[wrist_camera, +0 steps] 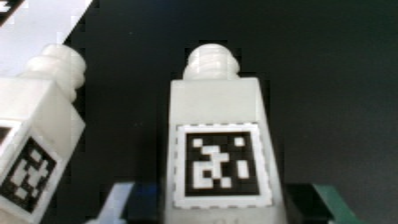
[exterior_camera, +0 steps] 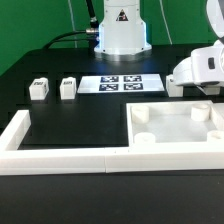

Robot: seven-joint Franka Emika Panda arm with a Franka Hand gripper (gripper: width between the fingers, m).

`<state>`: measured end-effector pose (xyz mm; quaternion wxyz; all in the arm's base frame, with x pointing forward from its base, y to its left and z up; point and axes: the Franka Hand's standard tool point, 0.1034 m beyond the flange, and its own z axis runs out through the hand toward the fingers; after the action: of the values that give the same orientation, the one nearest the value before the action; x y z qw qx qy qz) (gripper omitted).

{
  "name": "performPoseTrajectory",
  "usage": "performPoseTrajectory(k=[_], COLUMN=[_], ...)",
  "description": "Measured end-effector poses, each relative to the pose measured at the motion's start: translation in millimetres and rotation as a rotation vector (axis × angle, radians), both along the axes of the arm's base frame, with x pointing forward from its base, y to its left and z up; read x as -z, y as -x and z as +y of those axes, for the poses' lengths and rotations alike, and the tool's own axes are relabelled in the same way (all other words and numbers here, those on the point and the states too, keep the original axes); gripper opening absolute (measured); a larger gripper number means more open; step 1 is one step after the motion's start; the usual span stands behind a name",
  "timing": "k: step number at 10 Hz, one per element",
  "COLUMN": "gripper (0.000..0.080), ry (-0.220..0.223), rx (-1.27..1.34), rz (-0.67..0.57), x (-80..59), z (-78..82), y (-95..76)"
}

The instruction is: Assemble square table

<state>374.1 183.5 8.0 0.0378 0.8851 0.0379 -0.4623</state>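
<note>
The square table (exterior_camera: 172, 152), a large white slab with a raised rim and round corner sockets, lies at the front on the exterior view's right. Two small white tagged legs (exterior_camera: 38, 89) (exterior_camera: 68, 87) lie on the black table at the left. My gripper (exterior_camera: 196, 78) hangs behind the slab at the right. In the wrist view it (wrist_camera: 222, 208) is closed on a third tagged leg, with one finger (wrist_camera: 135, 200) on each side. A fourth leg (wrist_camera: 43, 115) lies beside that one.
The marker board (exterior_camera: 120, 84) lies at mid table in front of the arm's base (exterior_camera: 120, 35). Long white bars (exterior_camera: 60, 158) form a low fence along the front and the left corner.
</note>
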Motion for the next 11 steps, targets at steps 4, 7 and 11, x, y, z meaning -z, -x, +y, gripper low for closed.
performPoseTrajectory(k=[4, 7, 11], gripper=[0.0288, 0.0290, 0.0290], ry=[-0.018, -0.048, -0.077], rx=[-0.008, -0.055, -0.041], rz=[0.004, -0.047, -0.303], x=[-12.5, -83.4, -97.0], z=[-10.6, -38.9, -43.4], y=[-10.9, -54.7, -72.2])
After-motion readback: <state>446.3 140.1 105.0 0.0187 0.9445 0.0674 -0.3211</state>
